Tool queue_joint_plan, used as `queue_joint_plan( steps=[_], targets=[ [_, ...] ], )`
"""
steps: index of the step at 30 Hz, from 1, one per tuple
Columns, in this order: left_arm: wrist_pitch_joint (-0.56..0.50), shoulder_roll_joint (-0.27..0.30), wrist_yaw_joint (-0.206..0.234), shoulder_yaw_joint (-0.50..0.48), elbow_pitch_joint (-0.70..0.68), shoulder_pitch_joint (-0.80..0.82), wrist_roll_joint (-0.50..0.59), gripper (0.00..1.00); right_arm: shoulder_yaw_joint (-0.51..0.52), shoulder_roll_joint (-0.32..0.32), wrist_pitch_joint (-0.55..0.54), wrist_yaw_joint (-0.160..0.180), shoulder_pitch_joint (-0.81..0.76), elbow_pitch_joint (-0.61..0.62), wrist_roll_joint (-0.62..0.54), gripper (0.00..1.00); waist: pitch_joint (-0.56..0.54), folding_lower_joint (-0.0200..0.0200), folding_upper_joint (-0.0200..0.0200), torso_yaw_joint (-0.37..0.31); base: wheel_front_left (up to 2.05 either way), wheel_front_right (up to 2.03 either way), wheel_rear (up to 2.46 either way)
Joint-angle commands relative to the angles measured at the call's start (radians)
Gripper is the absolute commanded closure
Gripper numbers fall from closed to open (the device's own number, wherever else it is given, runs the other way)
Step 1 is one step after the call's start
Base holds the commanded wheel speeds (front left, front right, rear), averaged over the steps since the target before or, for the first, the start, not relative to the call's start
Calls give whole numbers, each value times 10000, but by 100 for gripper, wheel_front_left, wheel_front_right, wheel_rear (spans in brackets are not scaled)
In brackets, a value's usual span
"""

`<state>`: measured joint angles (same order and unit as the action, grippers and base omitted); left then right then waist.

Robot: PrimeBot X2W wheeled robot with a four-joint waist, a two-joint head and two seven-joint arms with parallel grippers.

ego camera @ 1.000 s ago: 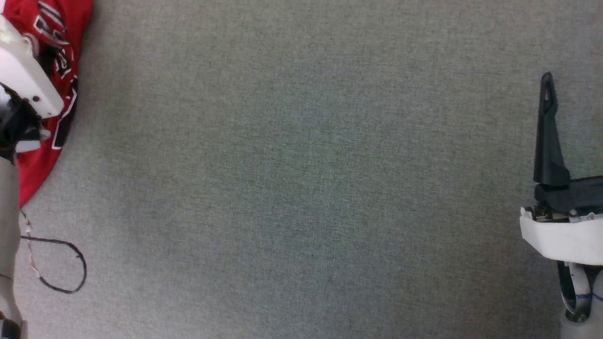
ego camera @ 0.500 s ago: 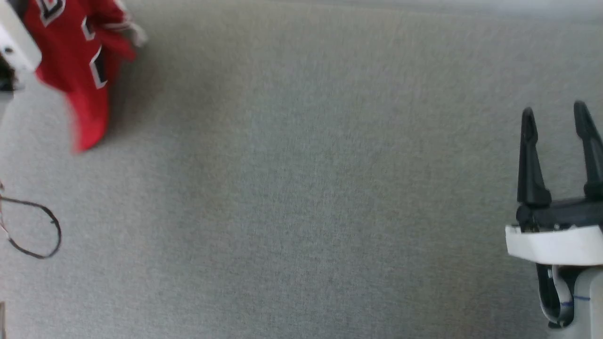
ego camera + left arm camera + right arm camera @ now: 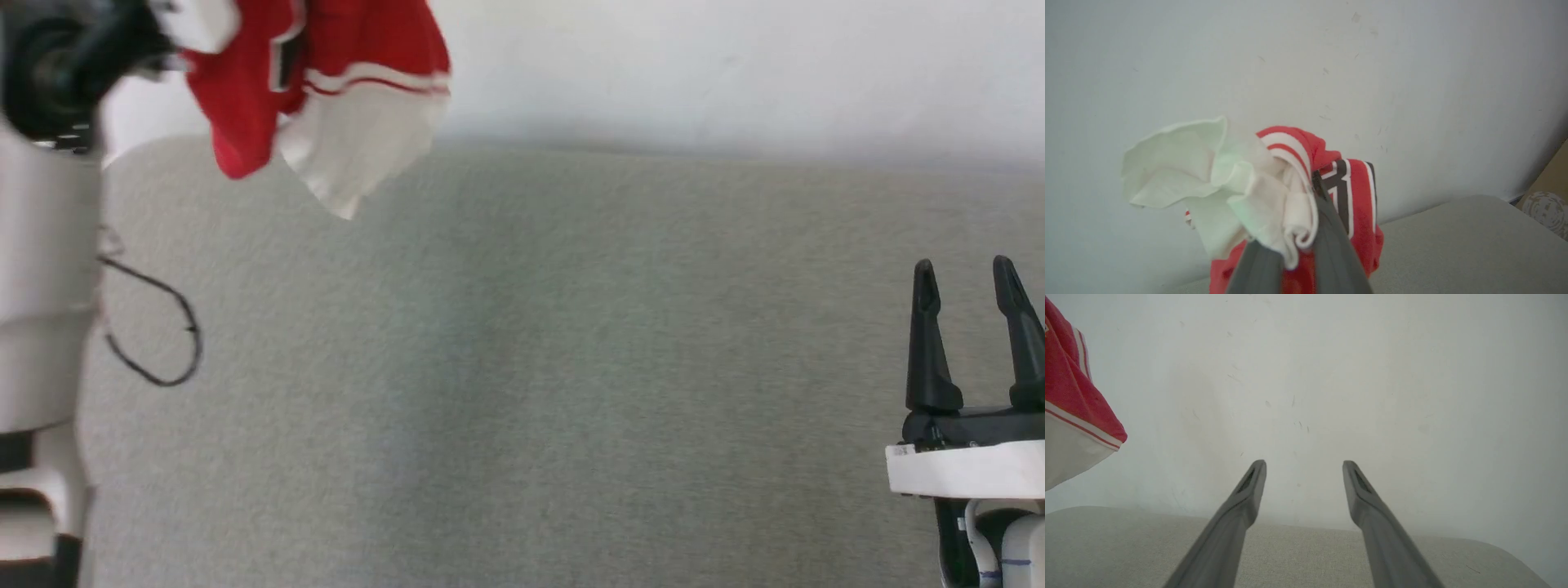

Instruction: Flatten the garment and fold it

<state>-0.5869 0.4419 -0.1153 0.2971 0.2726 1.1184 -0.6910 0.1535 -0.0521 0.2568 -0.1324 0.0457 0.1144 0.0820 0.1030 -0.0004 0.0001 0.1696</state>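
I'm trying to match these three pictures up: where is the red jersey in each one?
Head view: jersey dangles at the top left, above the grey table.
Left wrist view: jersey at bottom centre, bunched in the shut left hand.
Right wrist view: jersey at the left edge.
Shared landmark: the pale wall behind the table.

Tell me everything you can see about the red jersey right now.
The garment is a red jersey of soft, thin-looking cloth, with a white sleeve, red-white striped trim and black white-outlined print. It hangs bunched and crumpled in the air above the far left of the grey surface, before a pale wall. The left gripper is shut on a wad of its white and red cloth; I see nothing else touching it.
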Motion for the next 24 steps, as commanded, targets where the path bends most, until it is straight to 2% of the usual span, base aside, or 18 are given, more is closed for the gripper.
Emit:
queue_joint_plan(
  steps=[1,9,16,20,24],
  targets=[
    [-21,-122,96,50,-123,22,-67,100,7,17,44,17,-96,12,59,0,-424,4,-1,-512,0,0,0],
    [-717,-1045,690,817,-1957,-881,-323,100,66,18,47,17,-129,119,254,0,-487,4,-1,-1541,0,0,0],
    [-413,-1788,1000,1643,-2856,-2634,-390,100,250,18,48,17,-270,120,359,0,-384,4,-1,-2338,0,0,0],
    [239,-1966,1035,2476,-2684,-3930,203,100,340,18,48,17,-353,113,407,0,-311,4,-1,-2589,0,0,0],
    [1003,-2001,1030,3485,-1565,-5006,1147,100,311,18,48,17,-356,100,457,0,-183,4,-1,-2718,0,0,0]
  ],
)
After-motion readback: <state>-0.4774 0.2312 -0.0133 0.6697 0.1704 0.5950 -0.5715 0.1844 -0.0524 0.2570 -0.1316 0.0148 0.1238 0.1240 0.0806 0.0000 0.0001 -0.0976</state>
